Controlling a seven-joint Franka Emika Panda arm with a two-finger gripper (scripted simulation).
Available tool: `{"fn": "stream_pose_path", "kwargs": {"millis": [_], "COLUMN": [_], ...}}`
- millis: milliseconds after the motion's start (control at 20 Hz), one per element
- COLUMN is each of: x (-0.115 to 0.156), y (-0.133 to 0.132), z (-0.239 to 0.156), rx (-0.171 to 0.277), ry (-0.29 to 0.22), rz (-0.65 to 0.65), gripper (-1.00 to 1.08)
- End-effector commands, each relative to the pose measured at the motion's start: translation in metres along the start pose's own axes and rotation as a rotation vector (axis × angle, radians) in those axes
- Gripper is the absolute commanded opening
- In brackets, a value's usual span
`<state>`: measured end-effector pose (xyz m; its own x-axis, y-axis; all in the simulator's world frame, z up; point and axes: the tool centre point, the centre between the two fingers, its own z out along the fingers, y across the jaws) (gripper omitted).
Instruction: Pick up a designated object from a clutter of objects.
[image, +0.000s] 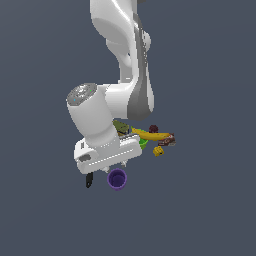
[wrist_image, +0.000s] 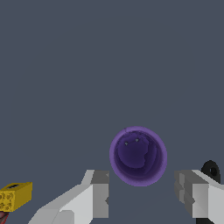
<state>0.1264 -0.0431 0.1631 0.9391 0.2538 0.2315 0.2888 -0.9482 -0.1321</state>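
Step in hand, as I read it: line up and descend on the purple cup (wrist_image: 138, 156). Gripper (wrist_image: 142, 197) is spread wide, nothing between the fingers (wrist_image: 98, 192). In the wrist view the cup stands upright, mouth up, seen straight down; it sits ahead of the line between the fingertips, not yet bracketed. I'd shift the hand until the cup sits squarely between the pads, keep the wrist vertical, go down past the rim, then close. The walls are tapered and ribbed, so a grip low on the body should hold better than one at the lip.

Exterior view, taking the cup (image: 117, 179) as landmark, left to right: black spatula (image: 89, 180) just beside it on the exterior view's left. The rest lies beyond the cup and towards the exterior view's right, partly hidden by the arm: olive box (image: 120, 127), a sliver of green cup (image: 144, 143), banana (image: 150, 135), plum (image: 153, 128), small yellow piece (image: 158, 150), brown box (image: 168, 141).

The spatula is the only close neighbour; keep the finger on that side clear of it.

Count: one of each, eight items visible. More could be under the arm, can't tell.
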Motion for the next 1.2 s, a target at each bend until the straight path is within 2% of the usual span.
{"fn": "stream_pose_path", "kwargs": {"millis": [0, 500, 1150], "x": [-0.001, -0.009, -0.010], "y": [0.014, 0.047, 0.051], "z": [0.016, 0.053, 0.073], "rx": [0.007, 0.016, 0.016], "ry": [0.019, 0.063, 0.068], "rz": [-0.017, -0.047, -0.050], "gripper": [0.28, 0.28, 0.28]}}
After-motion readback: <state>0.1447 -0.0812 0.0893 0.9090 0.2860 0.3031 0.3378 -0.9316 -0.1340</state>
